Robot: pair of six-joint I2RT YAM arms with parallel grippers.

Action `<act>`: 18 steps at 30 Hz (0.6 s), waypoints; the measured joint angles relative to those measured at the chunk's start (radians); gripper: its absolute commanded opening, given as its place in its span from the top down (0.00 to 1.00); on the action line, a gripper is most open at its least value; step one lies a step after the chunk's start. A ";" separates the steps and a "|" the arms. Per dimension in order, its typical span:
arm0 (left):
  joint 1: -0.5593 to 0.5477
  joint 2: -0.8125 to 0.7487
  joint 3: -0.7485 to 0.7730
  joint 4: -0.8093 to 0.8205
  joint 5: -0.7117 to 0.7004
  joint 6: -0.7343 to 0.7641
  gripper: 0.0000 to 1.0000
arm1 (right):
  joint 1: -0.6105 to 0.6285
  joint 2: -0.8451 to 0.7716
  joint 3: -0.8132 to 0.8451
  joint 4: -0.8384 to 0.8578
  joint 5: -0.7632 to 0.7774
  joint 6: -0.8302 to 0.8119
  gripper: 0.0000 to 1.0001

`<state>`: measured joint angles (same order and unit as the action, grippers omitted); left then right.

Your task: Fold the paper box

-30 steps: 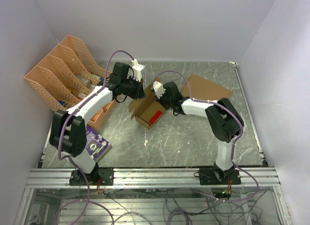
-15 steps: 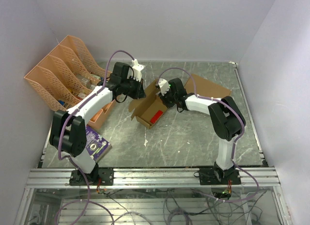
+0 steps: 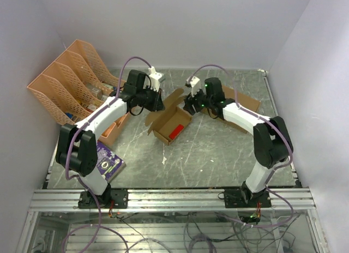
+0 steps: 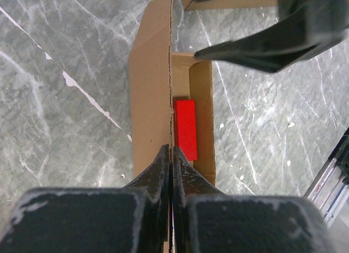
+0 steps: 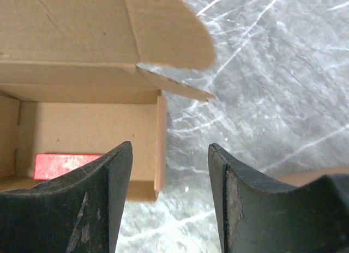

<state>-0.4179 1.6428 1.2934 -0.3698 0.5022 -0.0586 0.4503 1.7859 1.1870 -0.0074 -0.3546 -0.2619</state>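
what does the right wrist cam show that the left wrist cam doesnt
Only the right wrist view: the rounded edge of a splayed flap on the plain brown thin-cardboard paper box.
Only the left wrist view: the left tool shut on the box's raised lid, and a bit of metal rail at the right edge.
Both: the box, the small red rectangular block inside it, the right tool standing open, and the grey marbled table.

orange file racks [image 3: 65, 81] far left; purple booklet [image 3: 109, 161] front-left; grey marbled table [image 3: 218, 155] beneath.
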 measured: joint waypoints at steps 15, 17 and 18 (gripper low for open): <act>-0.025 0.040 0.037 -0.004 -0.017 -0.092 0.93 | -0.076 -0.198 -0.310 -0.095 0.179 0.447 1.00; -0.040 0.046 0.043 -0.005 -0.032 -0.119 0.93 | -0.046 -0.156 -0.283 -0.131 0.220 0.505 1.00; -0.048 0.049 0.044 -0.006 -0.039 -0.134 0.93 | -0.032 -0.131 -0.264 -0.145 0.238 0.526 1.00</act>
<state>-0.4664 1.6917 1.3373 -0.3756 0.4637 -0.1925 0.4187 1.6550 0.9234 -0.1520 -0.1169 0.2642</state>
